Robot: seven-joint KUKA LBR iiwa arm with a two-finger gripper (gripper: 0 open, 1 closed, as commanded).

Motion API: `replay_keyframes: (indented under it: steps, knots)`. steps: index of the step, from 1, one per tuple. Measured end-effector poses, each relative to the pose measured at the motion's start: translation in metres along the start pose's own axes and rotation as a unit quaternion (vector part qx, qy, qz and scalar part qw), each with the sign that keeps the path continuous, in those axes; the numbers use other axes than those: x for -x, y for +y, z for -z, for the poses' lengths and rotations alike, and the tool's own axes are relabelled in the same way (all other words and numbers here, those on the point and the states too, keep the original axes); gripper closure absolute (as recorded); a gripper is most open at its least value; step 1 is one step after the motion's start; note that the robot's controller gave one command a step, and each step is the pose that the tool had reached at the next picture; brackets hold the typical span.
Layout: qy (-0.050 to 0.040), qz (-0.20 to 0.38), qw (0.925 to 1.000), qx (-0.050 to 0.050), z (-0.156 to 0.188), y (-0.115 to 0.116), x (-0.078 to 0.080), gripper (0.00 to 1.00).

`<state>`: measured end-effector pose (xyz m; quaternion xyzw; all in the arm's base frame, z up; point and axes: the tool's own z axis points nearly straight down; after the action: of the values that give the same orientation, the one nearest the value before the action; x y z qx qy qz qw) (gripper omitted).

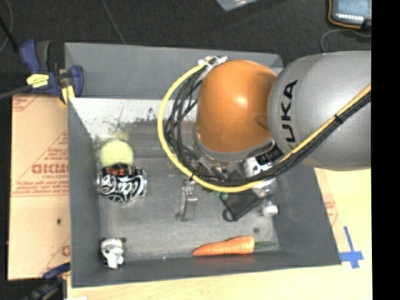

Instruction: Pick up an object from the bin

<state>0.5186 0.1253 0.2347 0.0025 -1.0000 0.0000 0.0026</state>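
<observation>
Grey metal bin [87, 230] on dark floor | gripper [185, 212] low over bare mid-bin floor; spread or pressed together: cannot tell; nothing seen pinched | orange tapered carrot [224, 247] near, below-right of it, long axis left-right along wall, tip nearest | black-and-white crumpled lump [122, 185] farther left | yellow-green round ball [117, 152] beyond that
</observation>
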Motion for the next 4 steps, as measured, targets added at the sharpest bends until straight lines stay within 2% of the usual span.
replay_keyframes:
  steps: [1, 2, 3, 4]
  knots:
    - [-0.0042, -0.002, 1.0000, 0.001, 0.005, -0.001, 0.002, 0.00]
    - [-0.0080, -0.012, 0.9999, 0.001, -0.031, 0.018, 0.025, 0.00]
    - [-0.0021, 0.023, 0.9997, 0.000, -0.061, 0.050, 0.039, 0.00]
    - [-0.0146, 0.084, 0.9963, 0.002, -0.101, 0.066, 0.089, 0.00]
